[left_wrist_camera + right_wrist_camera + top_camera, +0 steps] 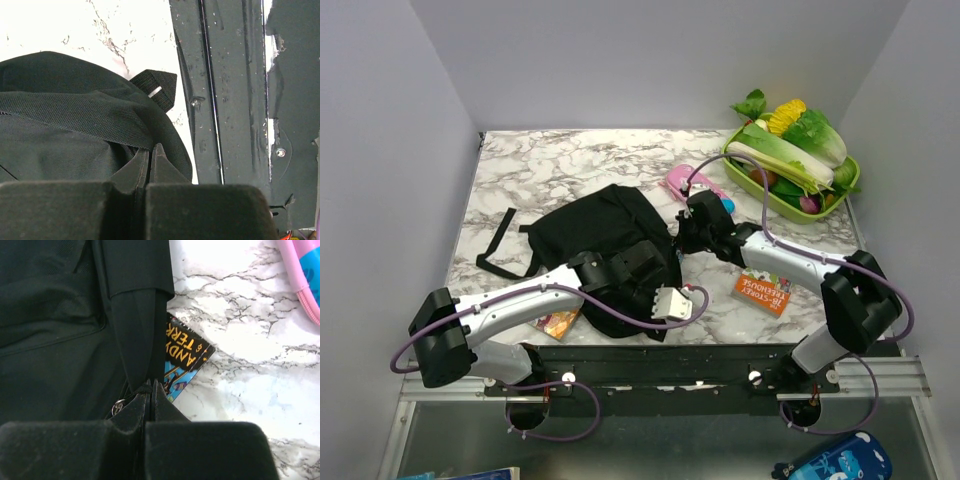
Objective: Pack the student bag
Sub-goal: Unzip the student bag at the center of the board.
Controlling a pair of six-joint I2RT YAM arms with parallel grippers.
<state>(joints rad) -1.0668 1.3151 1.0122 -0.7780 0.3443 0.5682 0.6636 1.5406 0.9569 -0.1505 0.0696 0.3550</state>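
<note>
The student bag (605, 225) is a black fabric backpack lying flat mid-table, its straps trailing left. My left gripper (658, 318) is at the bag's near right corner; in the left wrist view it (151, 150) is shut, pinching a fold of the bag's fabric (60, 130). My right gripper (680, 240) is at the bag's right edge. In the right wrist view it (150, 385) is shut on the bag's black zipper pull cord beside a small metal ring (118, 406). A blue and black book (182, 357) pokes out from under the bag (50, 315).
An orange book (763, 290) lies right of the bag and another book (558, 323) sits under my left arm. A pink and blue pencil case (695, 185) lies behind my right gripper. A green vegetable tray (840, 195) stands back right. A black rail (235, 100) runs along the near edge.
</note>
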